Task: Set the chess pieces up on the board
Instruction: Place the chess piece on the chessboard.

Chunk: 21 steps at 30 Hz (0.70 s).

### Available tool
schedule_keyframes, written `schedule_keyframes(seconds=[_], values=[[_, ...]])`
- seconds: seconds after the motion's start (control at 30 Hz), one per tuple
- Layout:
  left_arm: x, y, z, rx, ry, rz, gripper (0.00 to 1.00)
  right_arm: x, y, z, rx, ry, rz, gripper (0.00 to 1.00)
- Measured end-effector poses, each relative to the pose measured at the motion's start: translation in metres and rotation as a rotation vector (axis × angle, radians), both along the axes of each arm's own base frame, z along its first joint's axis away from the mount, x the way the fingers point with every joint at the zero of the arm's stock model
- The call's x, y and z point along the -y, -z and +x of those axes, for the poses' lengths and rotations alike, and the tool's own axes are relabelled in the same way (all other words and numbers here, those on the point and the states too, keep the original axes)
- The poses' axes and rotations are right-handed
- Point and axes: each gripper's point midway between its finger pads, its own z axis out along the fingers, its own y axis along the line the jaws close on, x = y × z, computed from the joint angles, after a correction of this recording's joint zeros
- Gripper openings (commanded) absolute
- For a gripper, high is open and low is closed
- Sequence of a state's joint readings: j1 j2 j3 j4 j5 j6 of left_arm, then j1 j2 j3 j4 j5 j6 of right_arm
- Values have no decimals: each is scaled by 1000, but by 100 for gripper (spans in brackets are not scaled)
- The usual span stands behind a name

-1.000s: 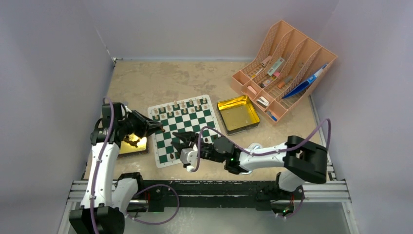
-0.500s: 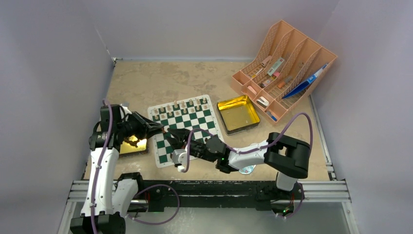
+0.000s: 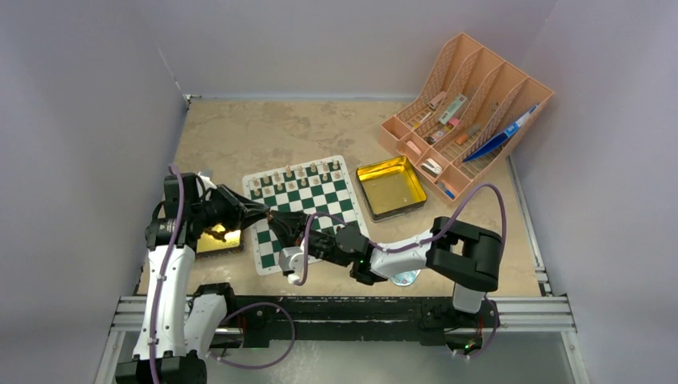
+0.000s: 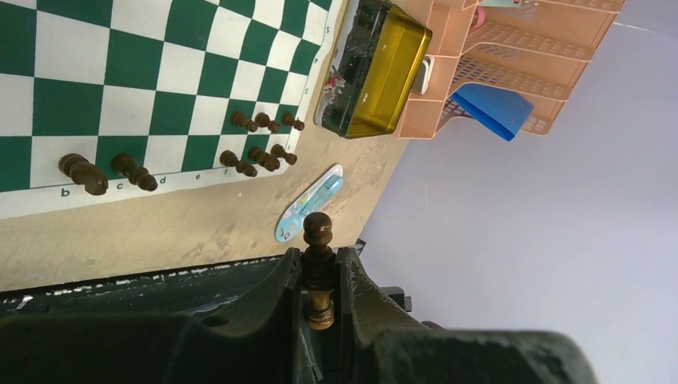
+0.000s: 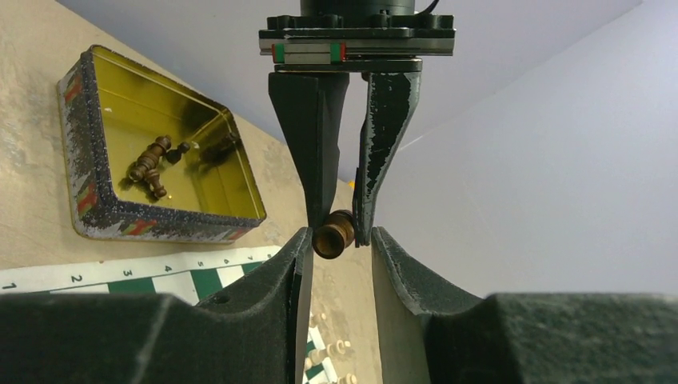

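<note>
Now my left gripper (image 4: 320,258) clamps dark piece (image 4: 317,228); right gripper (image 5: 339,240) quarter-wide, piece at its 12 o'clock. Risk: off-centre squeeze twists piece, drops onto board (image 3: 316,194).

Right fingers (image 5: 404,268) nearer the dark piece (image 5: 334,234)

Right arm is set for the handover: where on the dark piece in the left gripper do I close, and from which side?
Grip the dark piece by its base, the part sticking out past the left gripper's fingertips towards the right gripper; the body sits between them. Come head-on, opposite the left gripper, with the open right gripper's jaws either side of the base.
</note>
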<state>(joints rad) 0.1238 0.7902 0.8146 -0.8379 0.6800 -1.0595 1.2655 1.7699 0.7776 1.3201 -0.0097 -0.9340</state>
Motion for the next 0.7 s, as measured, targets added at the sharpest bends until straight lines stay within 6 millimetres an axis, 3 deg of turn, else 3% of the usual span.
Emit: schedule_keyframes(seconds=[0.13, 0.27, 0.7], values=[[0, -2, -1, 9, 0, -2, 0, -4, 0, -4, 9, -9, -4, 10], [0, -1, -3, 4, -4, 0, 0, -5, 1, -6, 14, -5, -7, 0], [-9, 13, -7, -60, -76, 67, 0, 6, 9, -16, -174, -21, 7, 0]])
